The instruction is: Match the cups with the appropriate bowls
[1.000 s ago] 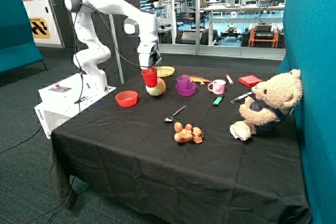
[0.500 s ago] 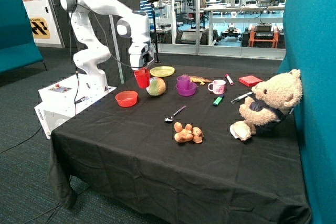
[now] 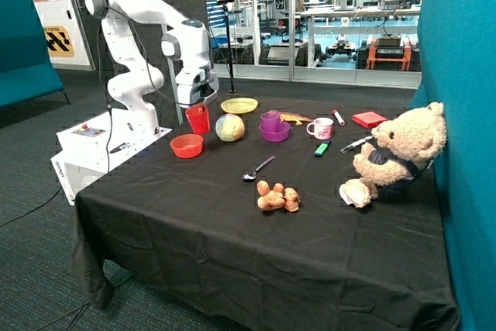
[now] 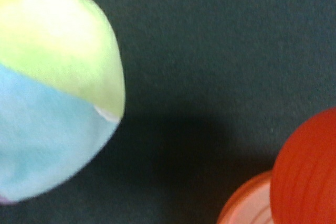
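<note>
My gripper (image 3: 197, 106) is shut on the red cup (image 3: 198, 120) and holds it upright just above the table, right behind the red-orange bowl (image 3: 186, 146). In the wrist view the red cup (image 4: 310, 171) hangs over the rim of the red-orange bowl (image 4: 244, 205), with the black cloth between them and a multicoloured ball (image 4: 52, 87). The purple cup (image 3: 270, 121) stands inside the purple bowl (image 3: 276, 134) further along the table.
A ball (image 3: 230, 127) lies between the two bowls. A yellow-green plate (image 3: 239, 105) is behind it. A white-and-pink mug (image 3: 320, 128), green marker (image 3: 321, 148), red box (image 3: 369, 119), spoon (image 3: 258, 168), small orange plush (image 3: 277, 197) and teddy bear (image 3: 395, 153) are spread over the table.
The gripper has carried the red cup away from above the ball, sideways and slightly down, to just behind the red-orange bowl.
</note>
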Robot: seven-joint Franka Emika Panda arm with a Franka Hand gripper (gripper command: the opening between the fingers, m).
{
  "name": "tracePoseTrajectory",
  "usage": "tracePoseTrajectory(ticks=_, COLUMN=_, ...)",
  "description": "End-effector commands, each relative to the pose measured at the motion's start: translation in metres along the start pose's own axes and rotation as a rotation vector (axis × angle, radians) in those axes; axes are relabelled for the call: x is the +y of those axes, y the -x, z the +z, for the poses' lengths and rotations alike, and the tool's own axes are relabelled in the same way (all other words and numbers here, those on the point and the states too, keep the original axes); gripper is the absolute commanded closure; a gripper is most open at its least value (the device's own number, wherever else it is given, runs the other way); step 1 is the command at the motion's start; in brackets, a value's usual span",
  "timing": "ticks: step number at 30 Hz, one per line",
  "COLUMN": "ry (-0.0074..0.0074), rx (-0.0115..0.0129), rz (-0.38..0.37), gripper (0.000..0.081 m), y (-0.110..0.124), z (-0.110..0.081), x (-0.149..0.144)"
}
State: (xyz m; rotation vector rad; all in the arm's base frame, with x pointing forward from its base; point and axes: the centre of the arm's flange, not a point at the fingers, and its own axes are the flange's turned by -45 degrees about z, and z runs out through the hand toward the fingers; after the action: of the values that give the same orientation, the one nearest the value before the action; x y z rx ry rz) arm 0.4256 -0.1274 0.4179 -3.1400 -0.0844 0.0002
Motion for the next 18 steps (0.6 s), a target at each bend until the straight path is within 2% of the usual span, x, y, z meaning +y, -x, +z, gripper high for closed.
tracePoseTrajectory(ticks=1, ry=0.0005, rx=0.0001, rz=0.02, gripper=0.0808, y=0.022, z=0.01, x=0.004)
tracePoseTrajectory(ticks=12, ry=0.0005, rx=0.0001, rz=0.013, gripper=0.0808, y=0.041, z=0.013, x=0.001)
tracePoseTrajectory(ticks=18, ry=0.0005, rx=0.0001, rz=0.013, gripper=0.0808, y=0.054, z=0.026, x=0.002)
